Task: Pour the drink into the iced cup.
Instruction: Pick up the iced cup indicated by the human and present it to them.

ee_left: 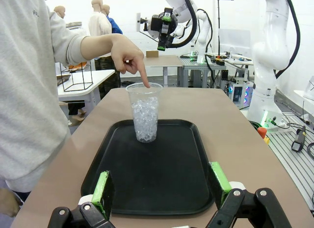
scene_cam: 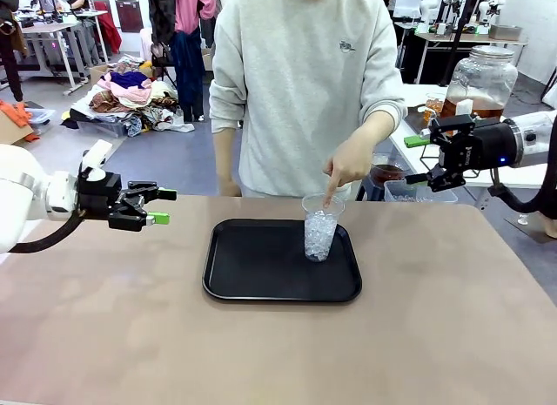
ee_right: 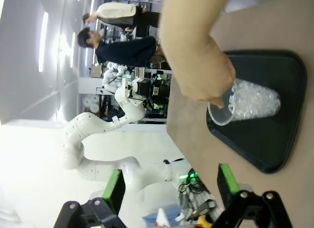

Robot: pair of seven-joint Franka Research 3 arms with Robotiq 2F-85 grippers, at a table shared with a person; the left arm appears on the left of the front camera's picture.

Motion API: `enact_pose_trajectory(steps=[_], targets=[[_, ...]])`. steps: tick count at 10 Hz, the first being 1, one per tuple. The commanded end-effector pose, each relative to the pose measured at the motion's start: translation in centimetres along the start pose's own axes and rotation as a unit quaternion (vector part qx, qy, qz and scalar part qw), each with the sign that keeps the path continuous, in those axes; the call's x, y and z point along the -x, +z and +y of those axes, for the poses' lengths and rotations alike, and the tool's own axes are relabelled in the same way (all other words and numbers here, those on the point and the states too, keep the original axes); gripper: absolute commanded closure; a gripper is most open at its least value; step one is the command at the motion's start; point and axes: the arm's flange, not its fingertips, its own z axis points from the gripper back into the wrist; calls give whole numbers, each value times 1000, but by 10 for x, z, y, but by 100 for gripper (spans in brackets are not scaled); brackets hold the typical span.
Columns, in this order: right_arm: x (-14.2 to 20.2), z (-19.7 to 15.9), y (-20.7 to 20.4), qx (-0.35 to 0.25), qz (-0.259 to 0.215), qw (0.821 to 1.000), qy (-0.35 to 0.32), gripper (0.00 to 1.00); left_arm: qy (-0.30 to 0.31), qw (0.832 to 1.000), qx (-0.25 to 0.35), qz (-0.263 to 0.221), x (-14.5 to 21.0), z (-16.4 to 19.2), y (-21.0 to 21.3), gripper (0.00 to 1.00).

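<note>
The left arm is reaching in from the left side, its wrist lying level and the left gripper point(scene_cam: 159, 206) pointing toward the middle, its jaws standing wide apart with nothing between them. The right arm is coming in from the right, held higher, the right gripper point(scene_cam: 419, 159) also facing inward, fingers spread wide and empty. The person's hand point(scene_cam: 348, 165) is hanging between the two grippers, index finger pointing downward, the other fingers curled.

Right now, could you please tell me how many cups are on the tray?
1: the iced cup stands on the tray, far right corner, under the person's pointing finger.
</note>
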Motion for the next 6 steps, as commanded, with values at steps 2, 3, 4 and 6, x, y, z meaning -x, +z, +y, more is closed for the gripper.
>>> enact_pose_trajectory(steps=[2, 3, 4, 6], targets=[[5, -17, -4, -35, -22, 989, 142, 0, 0, 1000, -1, -3, -2, 1, -1, 0], [4, -24, -7, -48, -16, 982, 183, 0, 0, 1000, -1, -3, -2, 1, -1, 0], [1, -30, -9, -46, -15, 978, 202, 0, 0, 1000, -1, -3, -2, 1, -1, 0], [-5, -37, -11, -58, -14, 973, 222, 0, 0, 1000, -1, -3, -2, 1, -1, 0]])
